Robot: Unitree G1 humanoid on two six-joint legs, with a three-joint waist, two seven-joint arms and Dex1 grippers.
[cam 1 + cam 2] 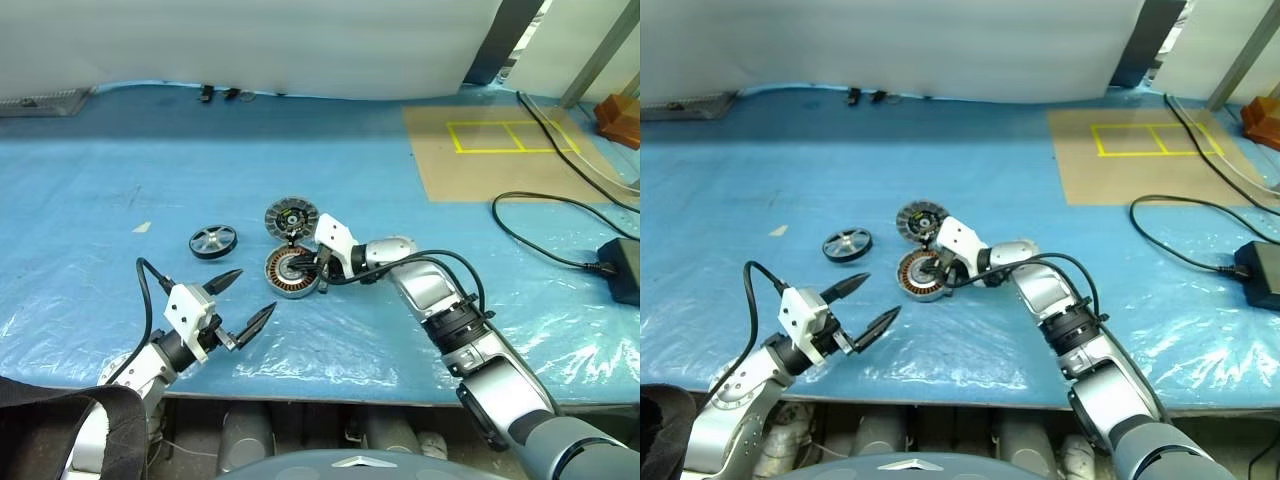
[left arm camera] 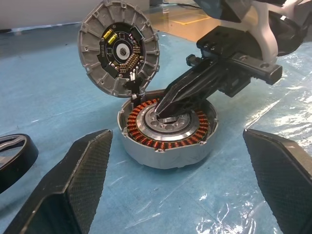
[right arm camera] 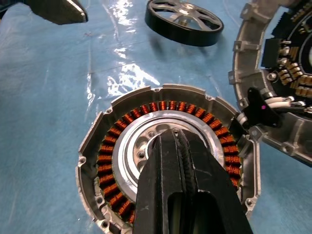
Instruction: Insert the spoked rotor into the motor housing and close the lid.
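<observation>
A blue plastic-covered table [image 1: 120, 190] carries the open housing [image 1: 291, 272] near its middle, copper windings showing. The lid [image 1: 290, 217] stands tilted against the housing's far side, circuit face visible, joined by short wires. The rotor [image 1: 213, 241] lies apart toward the left edge. The right gripper [image 3: 175, 139], clenched empty, has its tips at the housing's silver centre. The left gripper [image 1: 243, 301] hovers released near the front edge. Black cables [image 1: 545, 205] and tan board [image 1: 500, 150] lie toward the right edge. No writing is legible.
</observation>
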